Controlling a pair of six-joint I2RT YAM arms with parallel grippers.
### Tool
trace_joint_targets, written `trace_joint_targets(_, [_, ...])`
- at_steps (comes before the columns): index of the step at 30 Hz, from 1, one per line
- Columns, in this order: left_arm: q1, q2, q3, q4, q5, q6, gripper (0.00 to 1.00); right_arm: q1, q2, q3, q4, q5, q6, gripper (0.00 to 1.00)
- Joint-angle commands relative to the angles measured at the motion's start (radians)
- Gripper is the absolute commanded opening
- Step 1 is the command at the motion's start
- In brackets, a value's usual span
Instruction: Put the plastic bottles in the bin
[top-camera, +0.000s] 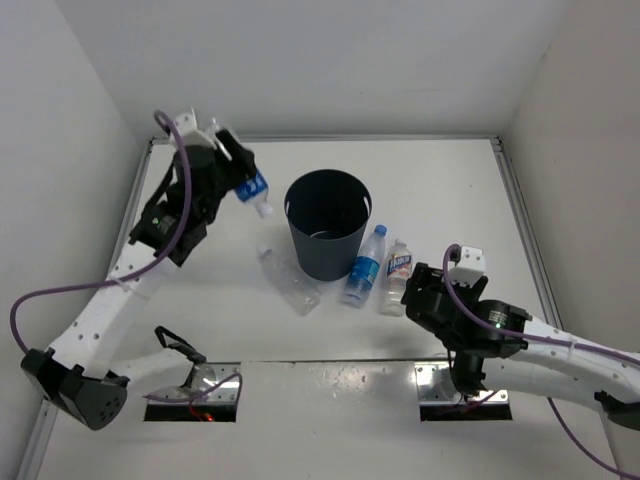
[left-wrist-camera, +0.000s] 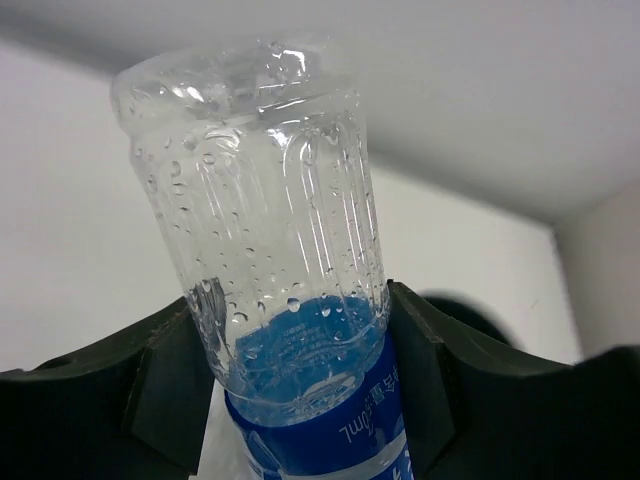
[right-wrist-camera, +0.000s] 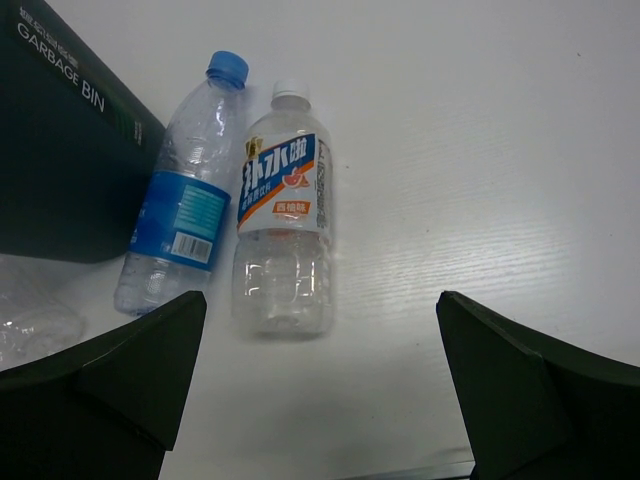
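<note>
Four plastic bottles are in view, all outside the bin (top-camera: 326, 258). The left gripper (top-camera: 238, 172) is clamped on the white-capped blue-label bottle (top-camera: 252, 190), pinching it at the label. That bottle hangs in the air just left of the bin's rim, tilted with its cap down toward the bin, and droplets cling inside its clear wall. The bin stands upright mid-table with its mouth open; its inside is dark and I cannot tell what it holds. A crumpled unlabelled bottle (top-camera: 292, 283) lies on the table (top-camera: 450, 180) at the bin's near-left base. On the bin's right the blue-capped bottle (top-camera: 364, 266) lies against the bin. Just beside it is the white-blue label bottle (top-camera: 397, 266), and both have their caps pointing away from the arms. The right gripper (top-camera: 418, 290) hovers near them, jaws spread wide, holding nothing.
</note>
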Motion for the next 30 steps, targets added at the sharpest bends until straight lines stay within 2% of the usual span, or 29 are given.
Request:
trace_joint_targets(1, [-0.023, 0.075, 0.235, 0.052, -0.075, 0.099, 0.52, 0.008, 0.013, -0.004, -0.003, 0.045, 0.029, 1.00])
trace_joint_targets(4, [-0.095, 0.143, 0.346, 0.138, -0.138, 0.189, 0.52, 0.017, 0.013, -0.004, -0.012, 0.045, 0.039, 1.00])
trace_joint_targets(8, [-0.247, 0.226, 0.384, 0.244, -0.184, 0.265, 0.52, 0.035, 0.004, -0.004, -0.030, 0.066, 0.063, 1.00])
trace_joint_targets(14, [-0.422, 0.361, 0.423, 0.287, -0.316, 0.340, 0.52, 0.058, -0.027, -0.013, -0.039, 0.075, 0.083, 1.00])
trace_joint_targets(21, [-0.496, 0.396, 0.348, 0.348, -0.444, 0.371, 0.57, 0.094, -0.057, -0.013, -0.072, 0.095, 0.131, 1.00])
trace_joint_targets(24, [-0.507, 0.407, 0.325, 0.371, -0.505, 0.381, 0.65, 0.094, -0.057, -0.013, -0.072, 0.095, 0.131, 1.00])
trace_joint_targets(29, [-0.507, 0.429, 0.314, 0.371, -0.526, 0.392, 0.68, 0.094, -0.057, -0.013, -0.072, 0.095, 0.131, 1.00])
trace_joint_targets(30, [-0.507, 0.429, 0.314, 0.371, -0.527, 0.392, 0.72, 0.103, -0.057, -0.013, -0.072, 0.095, 0.131, 1.00])
